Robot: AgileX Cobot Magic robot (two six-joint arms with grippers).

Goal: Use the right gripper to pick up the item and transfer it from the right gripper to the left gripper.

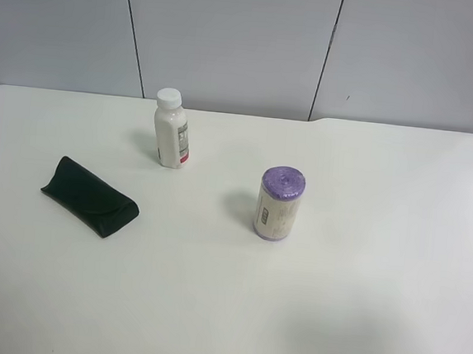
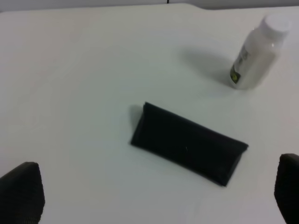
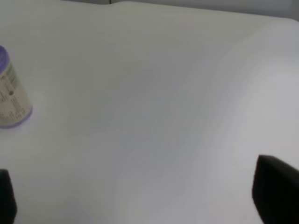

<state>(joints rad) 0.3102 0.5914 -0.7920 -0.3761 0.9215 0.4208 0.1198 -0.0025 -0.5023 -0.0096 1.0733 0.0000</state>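
The black glasses case [image 1: 90, 196] lies flat on the white table at the exterior high view's left. It also shows in the left wrist view [image 2: 187, 143], ahead of the left gripper [image 2: 154, 196], whose black fingertips [image 2: 21, 191] stand wide apart and hold nothing. The right gripper [image 3: 145, 196] is open too, with its fingertips [image 3: 275, 191] at the frame's lower corners over bare table, far from the case. Neither arm shows in the exterior high view.
A white bottle [image 1: 171, 128] with a white cap stands behind the case, also in the left wrist view [image 2: 258, 52]. A purple-topped cylinder [image 1: 280, 204] stands near the table's middle, also in the right wrist view [image 3: 10, 91]. A grey panelled wall [image 1: 232, 36] runs behind the table.
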